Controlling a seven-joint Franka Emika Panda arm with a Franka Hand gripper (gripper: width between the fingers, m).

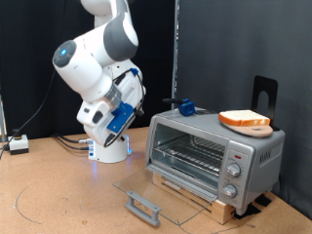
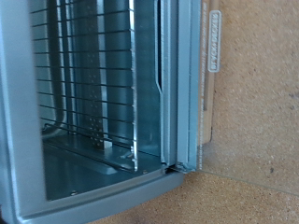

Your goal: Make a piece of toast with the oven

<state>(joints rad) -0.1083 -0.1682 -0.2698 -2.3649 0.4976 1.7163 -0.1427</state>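
The oven (image 1: 214, 156) stands on a wooden board at the exterior view's right. Its glass door (image 1: 161, 190) is dropped open and lies flat in front, with the handle (image 1: 144, 207) nearest the camera. The piece of toast (image 1: 244, 119) lies on a round wooden plate (image 1: 261, 130) on top of the oven. My gripper (image 1: 139, 97) hangs in the air to the left of the oven, a short way from its open front, touching nothing. The wrist view looks into the oven (image 2: 103, 112) at its bare wire rack (image 2: 84, 84). No fingers show there.
A small blue-and-black block (image 1: 185, 105) sits on the oven's top left corner. A black stand (image 1: 265, 96) rises behind the plate. The oven's knobs (image 1: 232, 175) are on its right panel. Cables and a white box (image 1: 18, 143) lie at the far left of the wooden table.
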